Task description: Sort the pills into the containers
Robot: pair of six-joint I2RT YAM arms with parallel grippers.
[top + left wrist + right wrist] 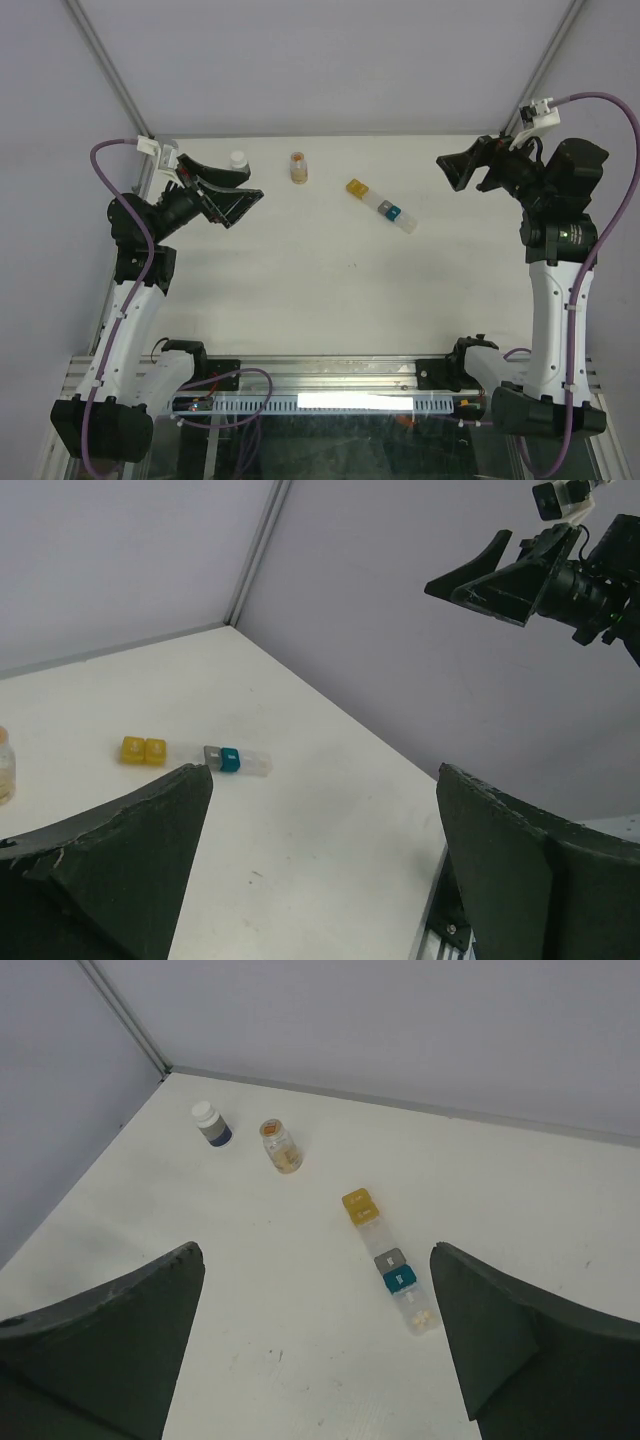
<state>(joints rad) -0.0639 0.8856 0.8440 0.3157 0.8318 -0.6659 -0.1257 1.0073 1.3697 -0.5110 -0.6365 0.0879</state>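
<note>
The pills show as an orange mass in a small clear vial (pixel 298 168), standing upright at the back of the table; it also shows in the right wrist view (pixel 281 1147) and at the left edge of the left wrist view (pixel 4 765). The containers form a short strip (pixel 381 205) right of the vial, with a yellow end (pixel 360 1206), then clear, grey and blue (pixel 399 1279) cubes. A few tan pills lie in the clear end cube (pixel 421 1316). The strip also shows in the left wrist view (pixel 232 759). My left gripper (pixel 252 186) and right gripper (pixel 450 172) hover open and empty, apart from everything.
A small dark bottle with a white cap (pixel 238 158) stands left of the vial, far below my left gripper's fingers; it also shows in the right wrist view (pixel 212 1125). Grey walls close the table's back and sides. The arm bases and a metal rail sit at the near edge.
</note>
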